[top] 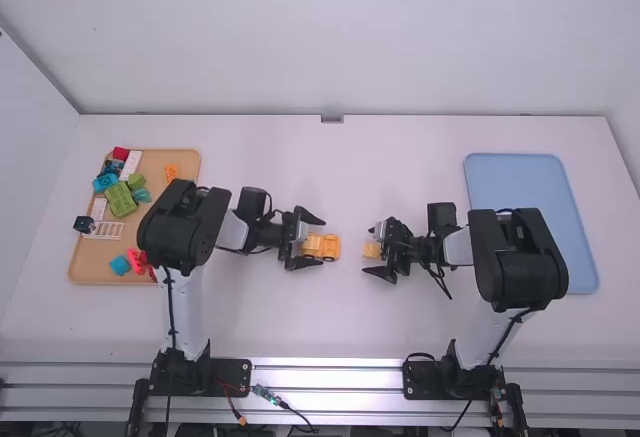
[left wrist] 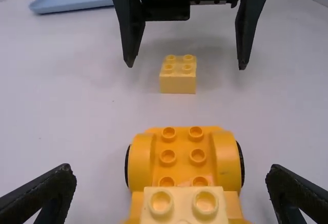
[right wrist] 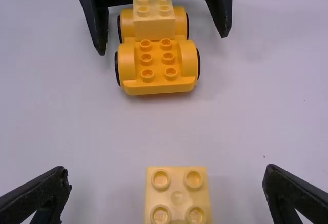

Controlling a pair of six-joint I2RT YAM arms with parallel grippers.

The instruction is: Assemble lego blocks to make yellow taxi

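Wheeled yellow base (right wrist: 159,84) — round-studded, plastic

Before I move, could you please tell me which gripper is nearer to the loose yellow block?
The right gripper: its open fingers stand either side of the loose yellow block. The left gripper is farther off, its open fingers straddling the wheeled base.

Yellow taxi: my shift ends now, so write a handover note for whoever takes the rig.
Left gripper: open, fingers either side of the wheeled base.
Right gripper: open, fingers either side of a loose yellow block on the table.
Done: one yellow block sits on the base.
Left to do: the loose block is not attached; it probably goes on the base next.
Other pieces: tan tray on the left arm's side.
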